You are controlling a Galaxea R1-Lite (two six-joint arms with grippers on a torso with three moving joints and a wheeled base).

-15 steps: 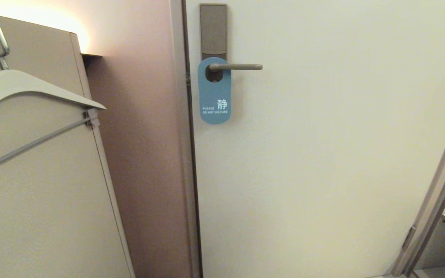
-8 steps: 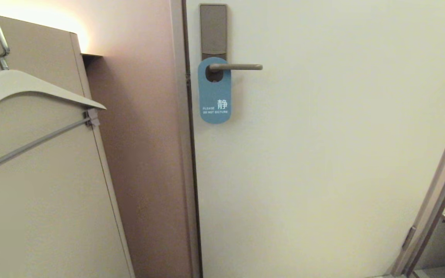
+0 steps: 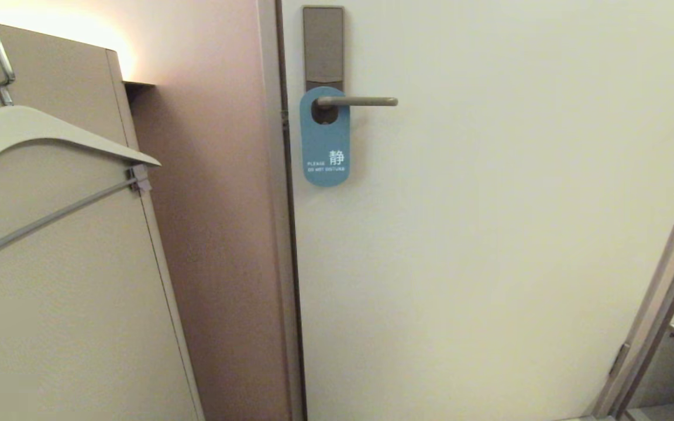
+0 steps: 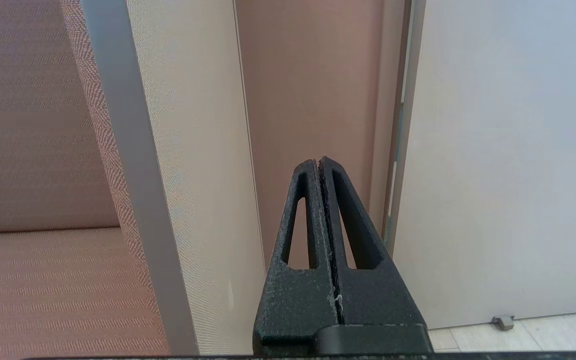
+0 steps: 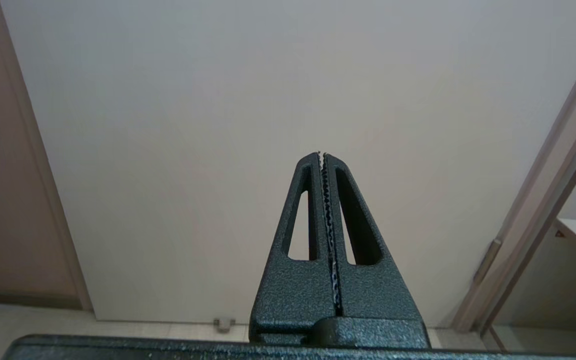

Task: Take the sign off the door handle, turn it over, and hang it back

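One clothes hanger [image 3: 50, 140] hangs at the frame's left; one blue sign [image 3: 325, 143] hangs on the door handle [image 3: 357, 101], unobstructed. Left gripper [image 4: 319, 161] and right gripper [image 5: 322, 155] are both closed, empty.

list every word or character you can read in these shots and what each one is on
"静": large white character on the blue side of the sign, which hangs on the door handle.
"PLEASE": small white letters to the left of the character, on the same sign.
"DO NOT DISTURB": smaller white line under it, only just readable.
No other text shows: the lock plate, the door and the clothes hanger are bare, as are both wrist views.
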